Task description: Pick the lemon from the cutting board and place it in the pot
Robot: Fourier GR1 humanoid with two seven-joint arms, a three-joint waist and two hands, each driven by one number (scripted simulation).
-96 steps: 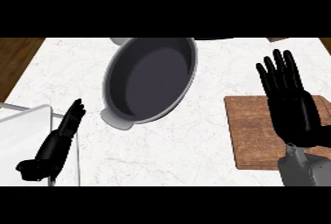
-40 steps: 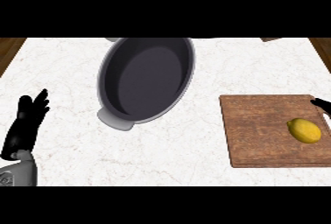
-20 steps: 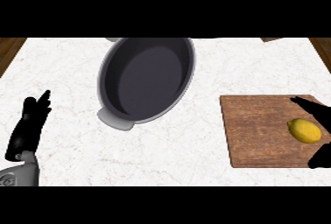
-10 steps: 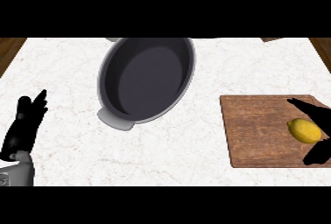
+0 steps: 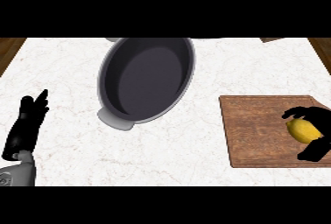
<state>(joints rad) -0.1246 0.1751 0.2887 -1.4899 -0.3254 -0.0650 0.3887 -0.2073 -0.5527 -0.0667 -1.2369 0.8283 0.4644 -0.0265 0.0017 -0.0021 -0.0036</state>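
White marbled worktop fills your view, with a dark wood strip showing at the far left and right edges. Your right hand comes in from the right edge over the wooden cutting board, its fingers arched over the top of the lemon and the thumb curling below it, so the fruit sits cupped between them while it rests on the board's right part. Your left hand rests at the lower left edge, fingers straight and relaxed, pointing away from you, holding nothing. Between them, toward the far side, the dark oval pot stands well apart from the board, nothing inside it.
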